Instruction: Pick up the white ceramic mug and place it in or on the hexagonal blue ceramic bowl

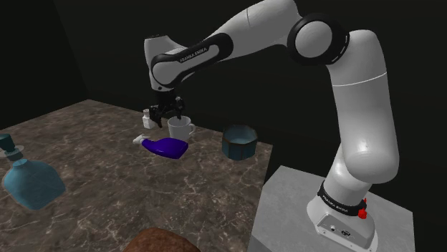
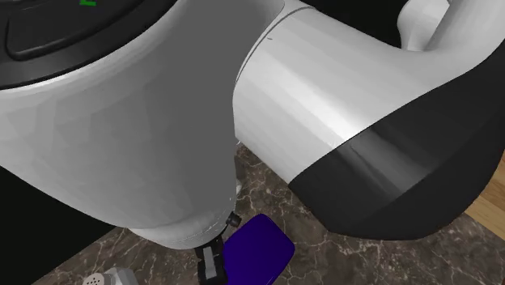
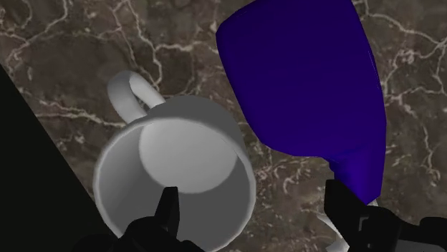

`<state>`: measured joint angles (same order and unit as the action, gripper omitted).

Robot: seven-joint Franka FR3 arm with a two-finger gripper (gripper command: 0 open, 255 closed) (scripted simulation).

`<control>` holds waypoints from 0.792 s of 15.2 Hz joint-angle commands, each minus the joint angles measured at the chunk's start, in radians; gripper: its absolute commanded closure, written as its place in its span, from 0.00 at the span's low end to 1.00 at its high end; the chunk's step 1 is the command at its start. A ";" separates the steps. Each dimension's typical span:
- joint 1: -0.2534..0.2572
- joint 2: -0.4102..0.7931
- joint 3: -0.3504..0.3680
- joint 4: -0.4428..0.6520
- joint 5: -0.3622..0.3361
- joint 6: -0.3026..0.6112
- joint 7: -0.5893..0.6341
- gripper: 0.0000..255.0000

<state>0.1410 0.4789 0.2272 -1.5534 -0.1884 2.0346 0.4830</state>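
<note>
Your claw stands wide open over the white mug, gripping nothing: one finger hangs above the mug's empty hollow, the other outside its rim. The mug sits upright on the table. A purple bottle lies just beside the mug, and the blue bowl stands apart from it.

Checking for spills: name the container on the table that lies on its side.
The deep-blue bottle, lying flat beside the white mug; the mug and the hexagonal bowl stand upright.
</note>
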 commanded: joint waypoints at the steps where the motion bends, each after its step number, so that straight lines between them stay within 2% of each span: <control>1: 0.001 0.015 -0.002 -0.005 -0.004 0.019 0.003 0.00; 5: 0.001 0.034 -0.006 -0.024 -0.011 0.057 0.007 0.00; 12: 0.001 0.034 -0.006 -0.024 -0.011 0.057 0.007 0.00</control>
<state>0.1421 0.5130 0.2213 -1.5771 -0.1991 2.0919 0.4902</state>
